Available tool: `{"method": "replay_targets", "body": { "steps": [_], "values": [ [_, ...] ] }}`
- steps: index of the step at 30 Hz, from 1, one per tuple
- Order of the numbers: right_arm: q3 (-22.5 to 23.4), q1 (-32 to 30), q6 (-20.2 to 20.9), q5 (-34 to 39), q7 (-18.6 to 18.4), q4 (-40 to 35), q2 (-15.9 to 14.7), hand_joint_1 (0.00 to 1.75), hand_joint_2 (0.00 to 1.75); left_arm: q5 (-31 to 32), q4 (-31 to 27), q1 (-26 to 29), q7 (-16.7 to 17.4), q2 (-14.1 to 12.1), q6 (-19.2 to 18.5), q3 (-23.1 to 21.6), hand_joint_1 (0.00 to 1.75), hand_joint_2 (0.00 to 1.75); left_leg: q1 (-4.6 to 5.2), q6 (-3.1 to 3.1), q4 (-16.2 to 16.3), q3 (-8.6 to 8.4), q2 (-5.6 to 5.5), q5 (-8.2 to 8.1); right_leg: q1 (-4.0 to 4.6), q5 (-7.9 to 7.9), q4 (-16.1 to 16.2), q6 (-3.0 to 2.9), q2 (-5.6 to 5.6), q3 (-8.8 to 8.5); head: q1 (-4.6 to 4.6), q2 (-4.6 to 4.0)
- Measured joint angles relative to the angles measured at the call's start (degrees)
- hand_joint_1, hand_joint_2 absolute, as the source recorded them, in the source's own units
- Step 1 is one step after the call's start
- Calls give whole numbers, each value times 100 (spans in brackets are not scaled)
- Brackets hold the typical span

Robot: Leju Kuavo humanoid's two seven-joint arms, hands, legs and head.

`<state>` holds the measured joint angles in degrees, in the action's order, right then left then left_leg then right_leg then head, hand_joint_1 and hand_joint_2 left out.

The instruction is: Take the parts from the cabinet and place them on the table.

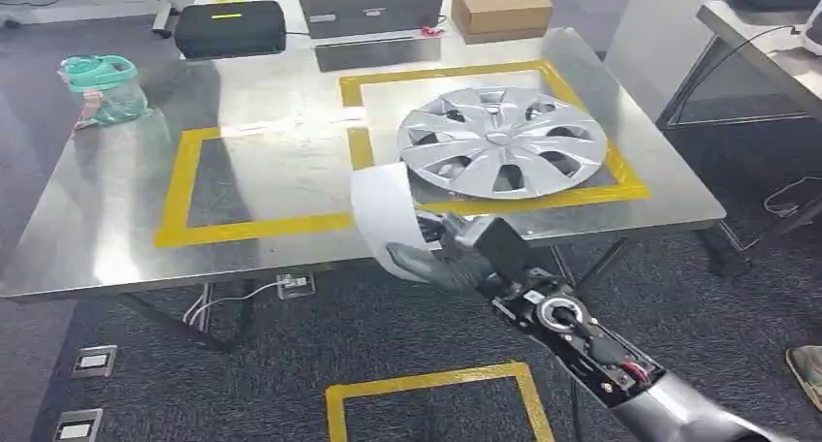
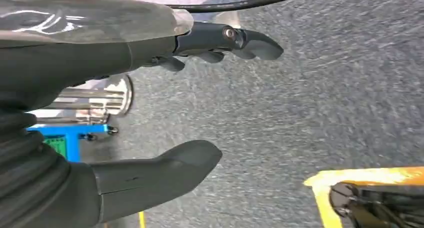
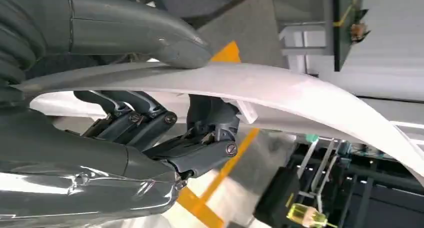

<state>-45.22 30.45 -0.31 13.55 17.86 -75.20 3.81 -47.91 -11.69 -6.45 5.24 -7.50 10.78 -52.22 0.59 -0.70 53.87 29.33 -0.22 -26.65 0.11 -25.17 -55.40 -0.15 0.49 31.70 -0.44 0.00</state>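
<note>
Head view: right robot hand (image 1: 441, 258) at lower centre of frame, clamped on a curved white panel (image 1: 386, 214), carried edge-up at the near rim of the counter (image 1: 116, 219), likely so it clears the edge before going down. Silver wheel cover (image 1: 502, 142) already lying flat inside the right yellow tape square (image 1: 361, 151), centre-right. Left tape square bare, probably the panel's spot.

Left wrist view: left robot hand (image 2: 165, 103) hanging over grey carpet, thumb and fingers apart, holding nothing, kept out of the way.

Right wrist view: thumb (image 3: 150, 33) pressed on one face of the white panel (image 3: 280, 90), dark fingers (image 3: 150, 120) braced under the other. Firm pinch, suited to a thin shell.
</note>
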Motion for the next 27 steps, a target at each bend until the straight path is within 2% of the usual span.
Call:
{"method": "replay_targets", "body": {
  "steps": [11, 22, 27],
  "values": [
    [-362, 1199, -170, -188, -87, 1531, 843, 175, 175, -133, 0, -82, -44, 33, -11, -2, 0, 175, -1, 1, -1, 3, -9, 1, 2, -3, -1, 0, -12, 0, 7, 0],
    [-487, 1664, -157, 173, 157, 2331, 1222, 175, 175, -168, 0, -76, -28, 35, -72, -11, 0, 175, 0, 1, 0, 6, -9, 0, -2, -2, 3, 0, -13, -1, 15, 0],
    [-492, 1824, -159, 190, 175, 2520, 1305, 175, 175, -166, 0, -82, -22, 35, -103, -17, 0, 175, 0, 1, 1, 5, -9, 0, -2, -2, 3, 1, -13, -1, 11, 0]
  ]
}}
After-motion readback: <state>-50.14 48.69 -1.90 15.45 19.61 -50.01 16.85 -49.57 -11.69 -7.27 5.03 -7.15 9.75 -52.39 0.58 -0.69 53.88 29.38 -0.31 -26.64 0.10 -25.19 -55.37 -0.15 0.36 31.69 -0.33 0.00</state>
